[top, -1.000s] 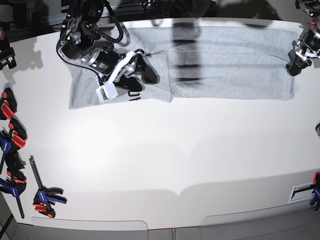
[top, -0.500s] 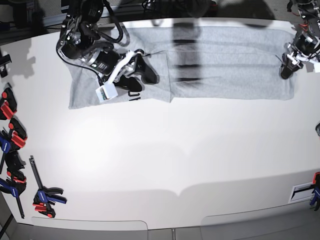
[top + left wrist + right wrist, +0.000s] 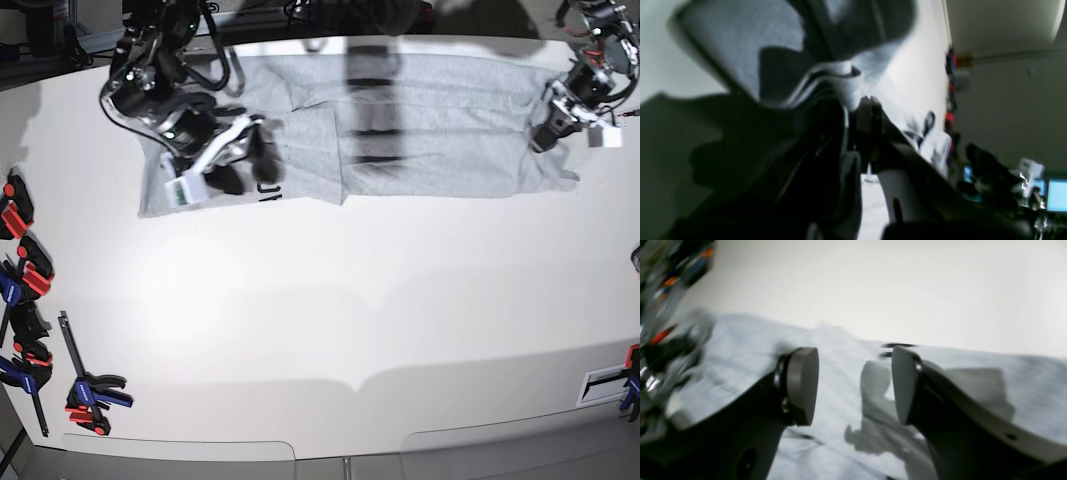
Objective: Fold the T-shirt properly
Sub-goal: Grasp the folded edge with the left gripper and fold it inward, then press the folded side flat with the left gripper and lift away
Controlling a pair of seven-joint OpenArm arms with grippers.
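Observation:
The light grey T-shirt [image 3: 430, 120] lies spread along the far side of the white table [image 3: 350, 320], with a bit of black lettering [image 3: 268, 190] showing at its near left hem. At the shirt's right end my left gripper [image 3: 545, 135] is shut on a bunched fold of the fabric [image 3: 840, 76]; in the left wrist view the cloth rises out of the gripper [image 3: 858, 103]. My right gripper [image 3: 255, 165] hovers low over the shirt's left part. In the right wrist view the right gripper [image 3: 853, 383] is open, with only grey cloth [image 3: 840, 350] beneath the gap.
Red, blue and black clamps [image 3: 25, 280] lie along the table's left edge, with another clamp [image 3: 90, 395] near the front left. One more clamp [image 3: 630, 385] sits at the front right edge.
My left gripper closed on the shirt's right edge and drew it a little leftward, wrinkling that end. The right arm shifted slightly to the left and stayed open.

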